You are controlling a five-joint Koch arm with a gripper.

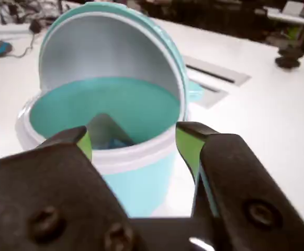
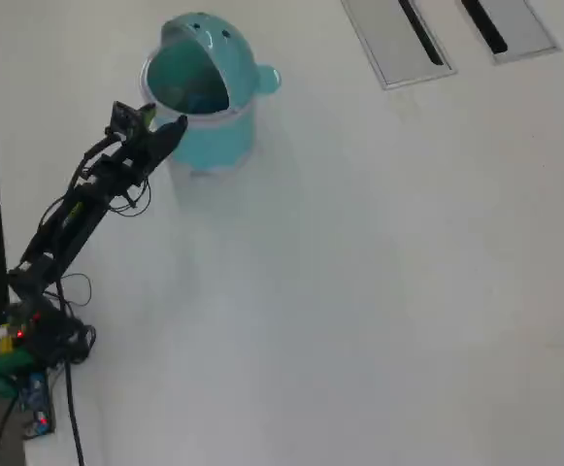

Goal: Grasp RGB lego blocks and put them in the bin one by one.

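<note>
Hand [image 1: 133, 138] half open, empty | poised at rim of bin [image 1: 141, 183] | lid [image 1: 104, 47] flipped up

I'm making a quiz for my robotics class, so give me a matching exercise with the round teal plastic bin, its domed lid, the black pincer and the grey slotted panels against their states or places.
Things:
1. Round teal plastic bin
2. Domed teal lid
3. Black pincer with green pads
4. Flat grey slotted panels

States or places:
A. Jaws apart at the bin's rim
B. Flipped up, open
C. Top right of the overhead view
D. Upright on the white table

Pairs: 1-D, 2-B, 3-A, 4-C
</note>
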